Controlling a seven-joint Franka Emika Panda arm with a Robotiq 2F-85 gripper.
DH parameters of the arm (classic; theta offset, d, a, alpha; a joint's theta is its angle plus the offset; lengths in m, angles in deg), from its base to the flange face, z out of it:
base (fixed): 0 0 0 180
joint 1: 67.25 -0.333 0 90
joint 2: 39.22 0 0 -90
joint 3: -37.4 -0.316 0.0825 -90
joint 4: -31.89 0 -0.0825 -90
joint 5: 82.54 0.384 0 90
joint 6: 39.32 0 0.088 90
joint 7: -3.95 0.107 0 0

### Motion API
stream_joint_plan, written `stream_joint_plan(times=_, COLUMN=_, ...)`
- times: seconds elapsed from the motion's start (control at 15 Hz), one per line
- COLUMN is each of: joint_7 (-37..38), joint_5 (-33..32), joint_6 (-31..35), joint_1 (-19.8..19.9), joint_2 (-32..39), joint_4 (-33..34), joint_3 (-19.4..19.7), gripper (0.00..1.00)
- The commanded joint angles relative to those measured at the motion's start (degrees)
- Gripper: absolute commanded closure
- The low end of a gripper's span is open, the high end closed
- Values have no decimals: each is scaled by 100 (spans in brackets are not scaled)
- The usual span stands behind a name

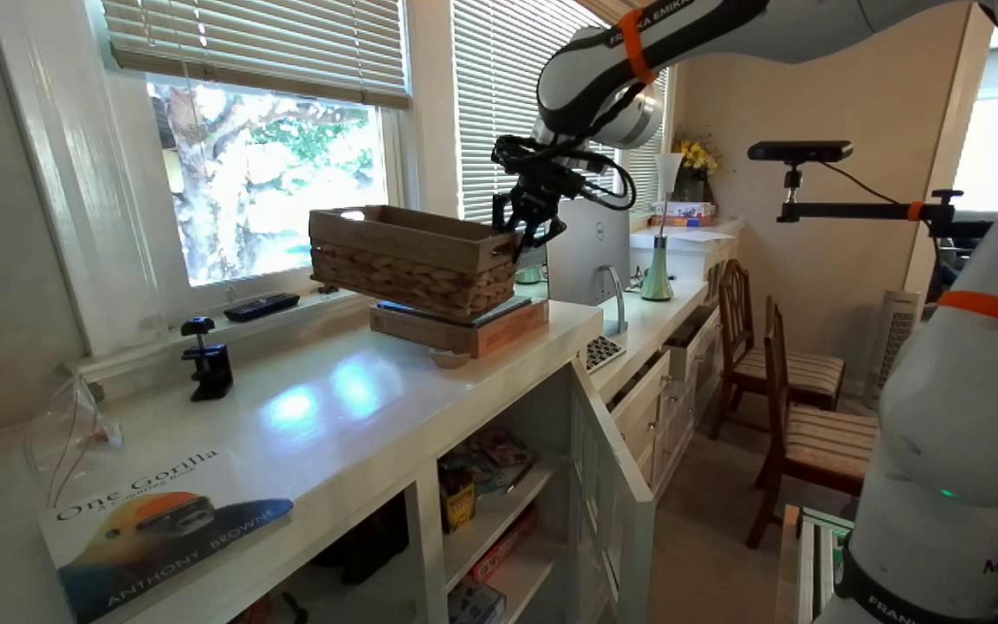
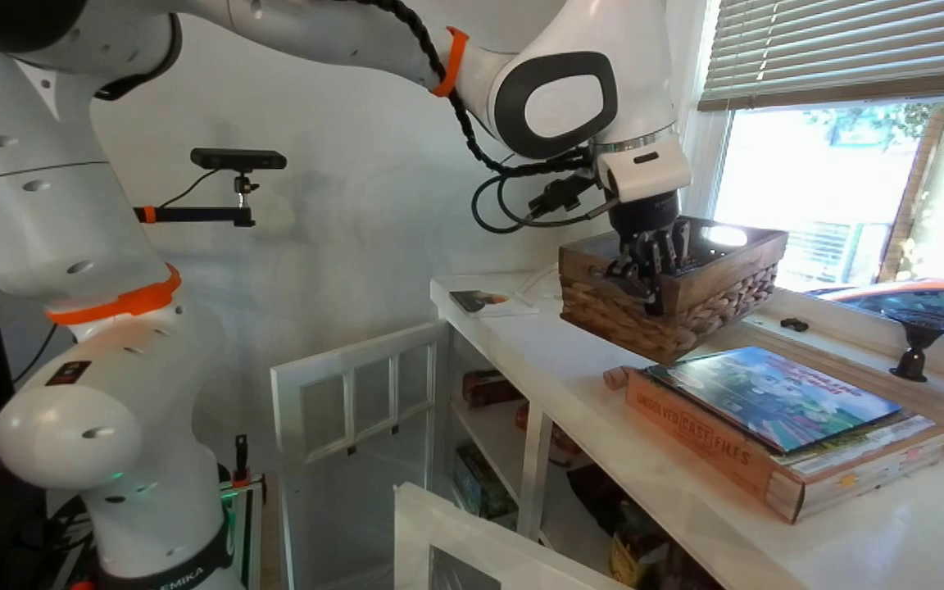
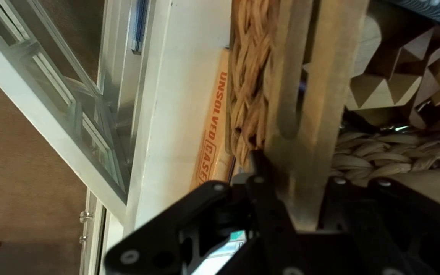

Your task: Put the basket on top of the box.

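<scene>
Basket in claw near box

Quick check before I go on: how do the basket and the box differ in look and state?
The basket is held at one end by the gripper, off the counter; the box lies flat on it. The basket is taller-sided; the box is low. The basket's sides are partly woven; the box's are flat, with red lettering. Both are rectangular and brownish.
</scene>
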Motion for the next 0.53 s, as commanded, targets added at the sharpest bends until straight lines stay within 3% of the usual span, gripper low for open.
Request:
stream_joint_plan(times=0.0, joint_7=323, joint_5=-40, joint_6=52, joint_1=99, joint_2=-173, joint_4=-5, joint_3=8, gripper=96)
stream_joint_plan(times=0.47, joint_7=458, joint_5=-211, joint_6=-87, joint_1=261, joint_2=-35, joint_4=163, joint_3=77, gripper=96)
